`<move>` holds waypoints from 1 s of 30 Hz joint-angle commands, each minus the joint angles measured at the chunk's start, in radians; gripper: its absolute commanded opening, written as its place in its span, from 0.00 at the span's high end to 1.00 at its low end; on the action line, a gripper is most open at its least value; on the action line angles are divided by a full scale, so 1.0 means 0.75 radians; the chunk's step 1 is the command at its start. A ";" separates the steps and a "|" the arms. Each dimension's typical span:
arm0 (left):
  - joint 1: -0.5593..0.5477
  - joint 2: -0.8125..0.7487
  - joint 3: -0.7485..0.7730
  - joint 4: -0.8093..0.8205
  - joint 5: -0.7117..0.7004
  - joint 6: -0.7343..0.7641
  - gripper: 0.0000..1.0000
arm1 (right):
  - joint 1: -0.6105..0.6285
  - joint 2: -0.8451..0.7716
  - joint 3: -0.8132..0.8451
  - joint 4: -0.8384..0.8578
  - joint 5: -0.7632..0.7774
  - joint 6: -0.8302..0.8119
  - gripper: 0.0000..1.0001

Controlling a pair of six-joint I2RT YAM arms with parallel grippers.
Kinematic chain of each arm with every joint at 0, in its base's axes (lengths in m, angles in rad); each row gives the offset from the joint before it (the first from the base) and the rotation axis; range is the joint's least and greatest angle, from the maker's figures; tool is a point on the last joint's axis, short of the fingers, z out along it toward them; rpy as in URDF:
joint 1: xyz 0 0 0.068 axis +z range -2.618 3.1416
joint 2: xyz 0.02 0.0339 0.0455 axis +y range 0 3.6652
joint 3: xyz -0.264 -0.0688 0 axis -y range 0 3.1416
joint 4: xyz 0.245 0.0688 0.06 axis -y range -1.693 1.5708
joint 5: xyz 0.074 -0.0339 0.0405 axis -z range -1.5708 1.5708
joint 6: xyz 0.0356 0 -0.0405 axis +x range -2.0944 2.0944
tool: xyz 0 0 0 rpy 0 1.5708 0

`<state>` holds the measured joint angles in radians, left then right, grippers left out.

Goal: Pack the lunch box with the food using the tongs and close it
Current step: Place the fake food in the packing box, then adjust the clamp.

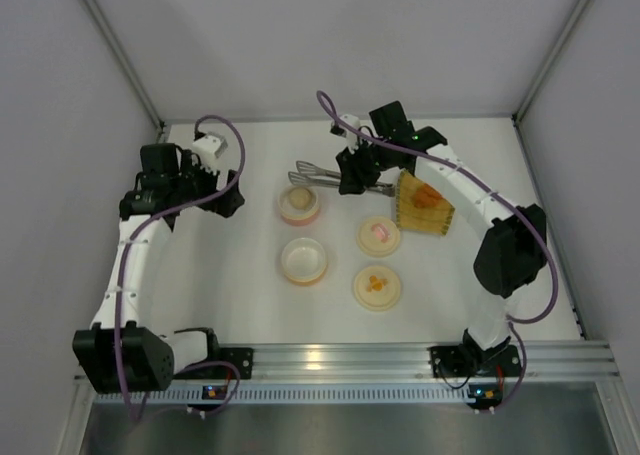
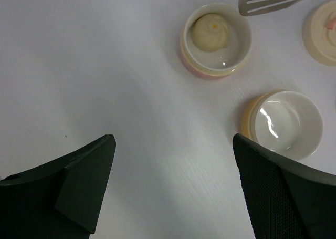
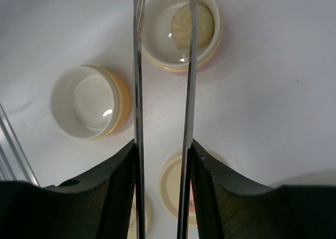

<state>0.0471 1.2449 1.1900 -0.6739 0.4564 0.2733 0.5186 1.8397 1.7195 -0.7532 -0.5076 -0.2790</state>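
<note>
The tongs (image 1: 322, 175) lie with their long axis running left to right across the far half of the table (image 1: 240, 275). Their slotted tips point left toward the pink bowl (image 1: 300, 208), which holds the pale ball (image 1: 300, 195), and their joined end points back at the yellow tray (image 1: 410, 217). The right claw (image 1: 352, 175) is clamped on them partway along, one finger pressed to the outside of each arm.

The right wrist view shows this grip closely. Both narrow arms run straight up from between the fingers (image 3: 123, 170), apart and nearly parallel, passing over the bowl. The tips are cut off at the top edge.

The left wrist view does show a slotted blade (image 2: 273, 0), just beyond the bowl's rim. How high it sits cannot be told.

Only the top view shows the orange chunks (image 1: 426, 195) on the tray.

The left claw (image 2: 173, 139) hangs with fingers wide apart, holding nothing, near an empty orange bowl (image 2: 286, 124).
</note>
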 commanded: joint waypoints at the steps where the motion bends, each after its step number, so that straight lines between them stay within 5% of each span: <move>1: -0.022 -0.158 -0.065 0.042 0.242 0.392 0.01 | -0.010 -0.164 -0.043 -0.033 -0.129 0.016 0.58; 5: -0.130 -0.279 -0.116 -0.042 0.316 0.796 0.02 | -0.010 -0.211 -0.088 -0.084 -0.243 0.035 0.56; 8: -0.210 -0.371 -0.179 0.041 0.383 0.891 0.02 | -0.008 -0.238 -0.129 -0.086 -0.319 0.071 0.55; 12: -0.388 -0.496 -0.318 0.300 0.345 0.891 0.02 | 0.028 -0.256 -0.161 -0.082 -0.338 0.088 0.54; 19: -0.770 -0.400 -0.294 0.344 0.136 0.889 0.02 | 0.069 -0.236 -0.164 -0.061 -0.383 0.139 0.54; 30: -0.924 -0.206 -0.296 0.528 -0.140 0.908 0.02 | 0.112 -0.246 -0.194 -0.057 -0.491 0.155 0.55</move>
<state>-0.6338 1.0801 0.9447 -0.4034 0.4248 0.9405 0.5728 1.6955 1.5784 -0.8070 -0.8101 -0.1703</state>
